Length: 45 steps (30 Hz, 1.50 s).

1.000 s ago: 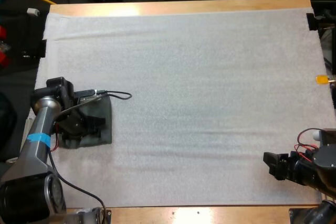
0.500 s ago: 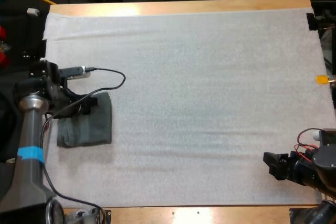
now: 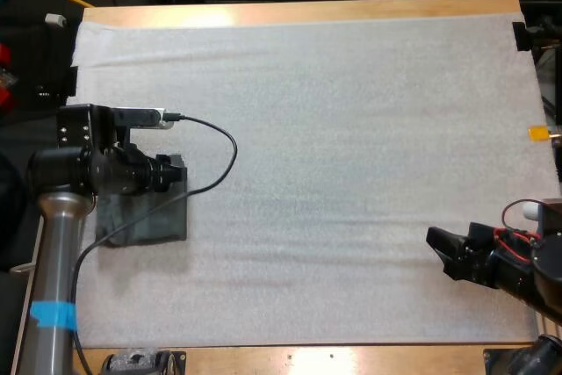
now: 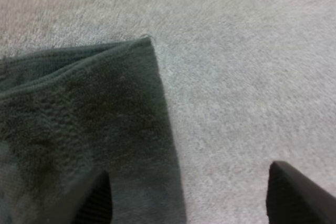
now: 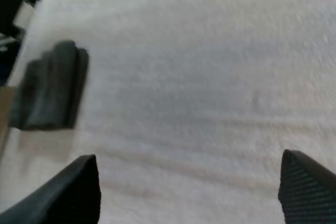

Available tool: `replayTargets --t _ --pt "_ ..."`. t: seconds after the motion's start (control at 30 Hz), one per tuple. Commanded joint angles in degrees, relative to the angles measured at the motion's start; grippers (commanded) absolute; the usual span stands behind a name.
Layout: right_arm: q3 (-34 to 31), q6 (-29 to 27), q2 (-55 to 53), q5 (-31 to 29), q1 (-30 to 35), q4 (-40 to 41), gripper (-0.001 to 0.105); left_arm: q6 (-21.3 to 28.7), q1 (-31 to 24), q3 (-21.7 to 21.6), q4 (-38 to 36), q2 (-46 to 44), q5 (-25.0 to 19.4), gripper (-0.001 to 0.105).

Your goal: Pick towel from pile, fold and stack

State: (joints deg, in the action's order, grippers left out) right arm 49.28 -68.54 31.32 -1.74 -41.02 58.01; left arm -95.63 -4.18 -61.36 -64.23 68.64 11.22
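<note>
Rough cloth towel (image 4: 79, 129), fuzzy mat (image 4: 252, 77)

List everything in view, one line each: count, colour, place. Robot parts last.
folded towel: one, dark grey-green, at the left side of the mat, partly under the left gripper.
mat: one, white, covering most of the table.
table: one, wooden, showing as strips along the far and near sides.
left gripper: one, black fingers, open, above the towel's right edge near its far corner.
right gripper: one, black fingers, open, over bare mat toward the near right corner.
</note>
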Motion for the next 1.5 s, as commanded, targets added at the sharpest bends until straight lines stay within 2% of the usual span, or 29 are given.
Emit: replayTargets --t 0.0,0.2,0.4,0.6,0.7,0.8,1.07,1.33,1.47 --pt "0.1 -0.8 0.0 2.0 0.2 -3.1 0.069 -0.5 0.8 -0.3 -0.5 -1.4 0.1 0.059" --pt "0.1 -4.1 0.0 5.1 0.2 -9.7 0.069 -0.5 2.2 -0.3 -1.9 -6.6 0.9 0.059" --pt "0.1 -6.6 3.0 1.8 0.2 -12.5 0.069 -0.5 2.2 -0.3 -1.9 -9.7 1.5 0.059" --pt "0.1 -7.3 9.2 1.7 1.9 -14.1 0.069 -0.5 2.2 -0.7 -3.4 -11.3 1.5 0.059" --pt "0.1 -7.6 11.6 3.3 5.7 -15.5 0.069 -0.5 2.2 -1.6 -4.3 -11.5 1.5 0.059" --pt "0.1 -8.9 12.8 7.3 10.7 -16.7 0.069 -0.5 2.2 -2.7 -4.9 -11.5 1.5 0.059" --pt "0.1 -13.8 12.9 15.0 28.7 -15.2 0.069 -0.5 2.2 -3.6 -6.2 -11.6 1.5 0.059" --pt "0.1 -21.5 12.6 17.5 44.4 -8.1 0.069 0.0 4.3 -3.6 -7.9 -12.6 1.5 0.059" --pt "0.1 -22.8 12.2 17.1 47.9 -6.3 0.069 1.7 7.3 -3.6 -7.9 -14.0 1.0 0.059"
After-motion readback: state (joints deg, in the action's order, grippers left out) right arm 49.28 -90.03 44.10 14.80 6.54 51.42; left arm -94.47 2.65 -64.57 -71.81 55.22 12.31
